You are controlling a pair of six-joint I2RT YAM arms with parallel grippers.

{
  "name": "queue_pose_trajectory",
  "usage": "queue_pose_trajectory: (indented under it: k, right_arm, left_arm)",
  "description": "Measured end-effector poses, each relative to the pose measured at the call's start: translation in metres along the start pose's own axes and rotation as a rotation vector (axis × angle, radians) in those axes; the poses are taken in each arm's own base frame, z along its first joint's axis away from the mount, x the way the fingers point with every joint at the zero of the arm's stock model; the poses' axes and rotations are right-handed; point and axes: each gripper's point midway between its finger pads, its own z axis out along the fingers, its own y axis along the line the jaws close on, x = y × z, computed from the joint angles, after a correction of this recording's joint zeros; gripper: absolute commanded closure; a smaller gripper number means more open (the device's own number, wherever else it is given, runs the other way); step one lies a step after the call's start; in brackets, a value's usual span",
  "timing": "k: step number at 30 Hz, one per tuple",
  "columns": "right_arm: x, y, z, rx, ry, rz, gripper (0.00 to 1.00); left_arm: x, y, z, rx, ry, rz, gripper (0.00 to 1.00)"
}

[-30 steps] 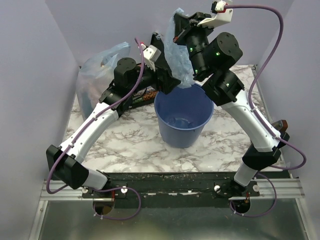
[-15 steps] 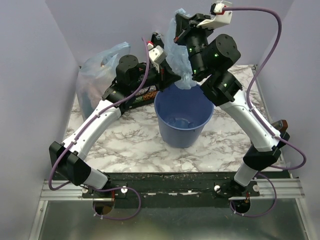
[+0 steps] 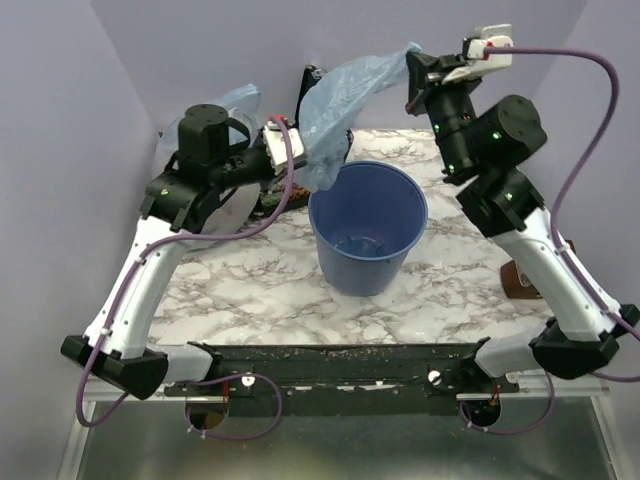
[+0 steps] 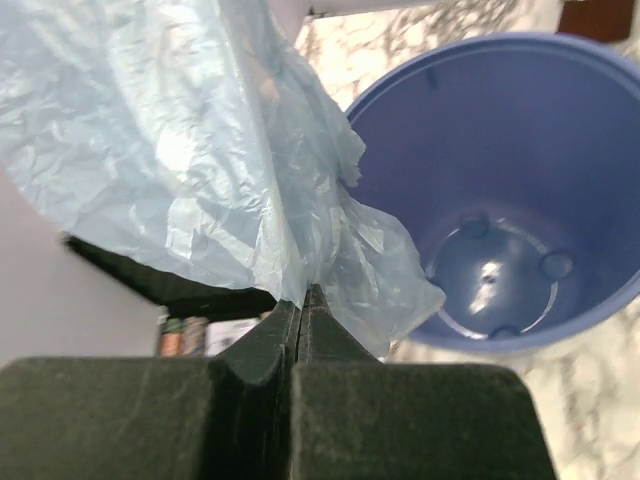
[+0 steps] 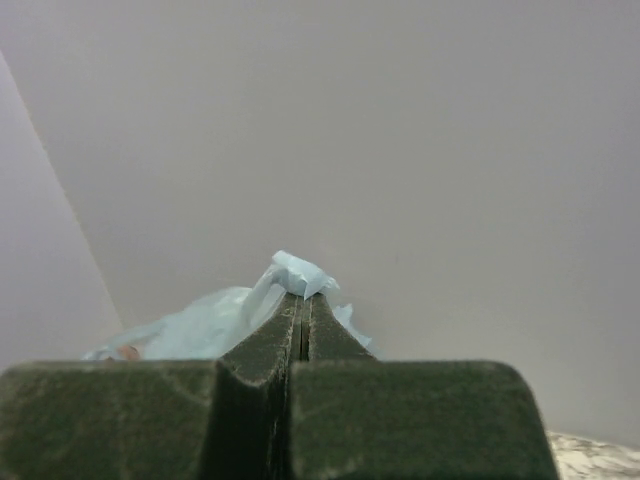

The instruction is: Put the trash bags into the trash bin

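- Since a second ago both arms have swung apart. The flimsy, translucent light-blue plastic trash bag (image 3: 350, 95), which then hung bunched under the right gripper above the bucket's far rim, is now drawn out into a slanting sheet between the two grippers.
- The left gripper (image 3: 308, 158) stood wide then. It is now clenched on the lower end of the film, its pads (image 4: 270, 345) pressed flat together in the wrist view.
- The right gripper (image 3: 413, 65) is clamped on the upper corner, high up near the back wall. A small tuft of film pokes past its tips (image 5: 303, 298).
- The trash bag's lowest fold hangs over the far-left part of the rim of the round, tapered blue plastic bucket (image 3: 365, 270). It is not down inside, and I cannot tell whether it touches the rim.
- The bucket stands upright in the middle of the tabletop, and inside it only its own smooth floor with moulded round bumps shows.
- A bulging clear plastic bag (image 3: 240, 98) sits at the tabletop's far-left corner, mostly hidden behind the left arm.
- A black case (image 3: 308, 78) stands at the far edge, behind the film.
- A small brown block (image 3: 520, 280) lies at the right edge, partly behind the right arm.
- The white marble-patterned tabletop (image 3: 250, 280) has grey veins, and plain lilac walls (image 3: 60, 120) close it in on three sides.
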Motion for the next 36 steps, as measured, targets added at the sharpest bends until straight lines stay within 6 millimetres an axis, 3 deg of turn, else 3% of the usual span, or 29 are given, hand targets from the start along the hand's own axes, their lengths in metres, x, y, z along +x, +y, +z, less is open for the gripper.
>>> queue_pose_trajectory:
  k: [1,2,5,9,14,21,28,31,36]
  right_arm:
    - [-0.004,-0.003,-0.006,-0.01,-0.004,-0.027,0.95]
    - [-0.007,-0.006,-0.013,-0.026,-0.009,-0.057,0.83]
    - [-0.012,-0.006,-0.025,-0.077,-0.009,-0.132,0.0]
    - [-0.005,0.007,-0.037,-0.211,0.03,-0.199,0.0]
    - [0.007,0.022,-0.069,-0.425,0.089,-0.297,0.0]
    - [0.005,0.03,-0.097,-0.625,0.124,-0.39,0.0]
    - [0.047,0.049,-0.122,-0.752,0.279,-0.252,0.0]
    - [0.072,0.052,-0.14,-0.776,0.35,-0.193,0.0]
    - [0.091,0.051,-0.152,-0.776,0.411,-0.146,0.0]
  left_arm:
    - [-0.003,0.003,-0.011,-0.005,0.011,0.046,1.0]
    - [-0.005,0.006,-0.019,-0.008,0.019,0.076,1.0]
    - [-0.004,0.013,-0.041,-0.014,0.054,0.127,1.0]
    - [0.003,-0.005,-0.049,0.063,0.092,0.103,1.0]
    - [0.001,-0.029,-0.057,0.181,0.12,0.023,1.0]
    - [-0.034,-0.047,-0.078,0.235,0.069,-0.018,1.0]
    - [-0.046,-0.066,-0.097,0.208,0.055,-0.134,1.0]
    - [-0.047,-0.069,-0.097,0.201,0.05,-0.192,1.0]
    - [-0.047,-0.068,-0.091,0.195,0.043,-0.291,1.0]
